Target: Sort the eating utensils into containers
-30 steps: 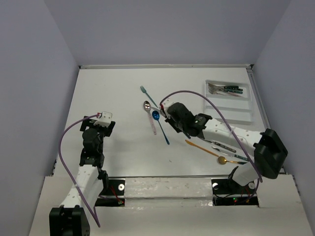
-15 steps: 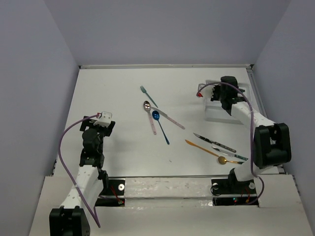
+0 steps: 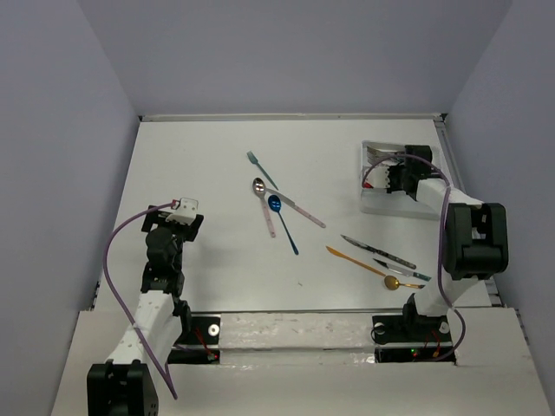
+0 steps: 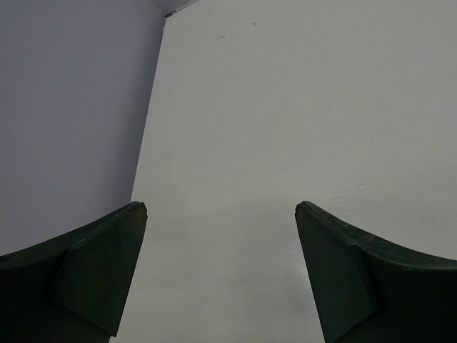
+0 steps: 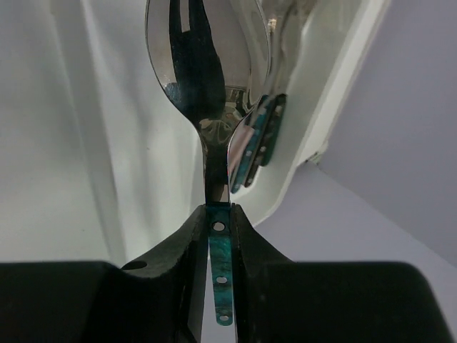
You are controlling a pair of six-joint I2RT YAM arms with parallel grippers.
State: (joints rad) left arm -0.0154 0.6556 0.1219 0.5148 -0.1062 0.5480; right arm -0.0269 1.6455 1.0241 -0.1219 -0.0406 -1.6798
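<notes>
Gripping teal-handled spoon [image 5: 187, 64], silver bowl | right pincer [image 5: 218, 214] | in white tray [image 5: 93, 143]

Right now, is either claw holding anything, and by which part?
The right claw grips a spoon by its teal handle near the neck; the left claw holds nothing.

I log one white tray [image 3: 375, 204], far right. Teal-handled spoon [image 5: 207, 107] pinched in my right gripper [image 5: 218, 214], bowl over a compartment holding others. Loose mid-table: teal fork [image 3: 259, 168], pink spoon [image 3: 264, 204], blue spoon [image 3: 283, 222], orange piece [image 3: 354, 260], gold spoon [image 3: 395, 282].

Top wide, overhead; wrists close, forward; tray [image 3: 375, 204] shared.
</notes>
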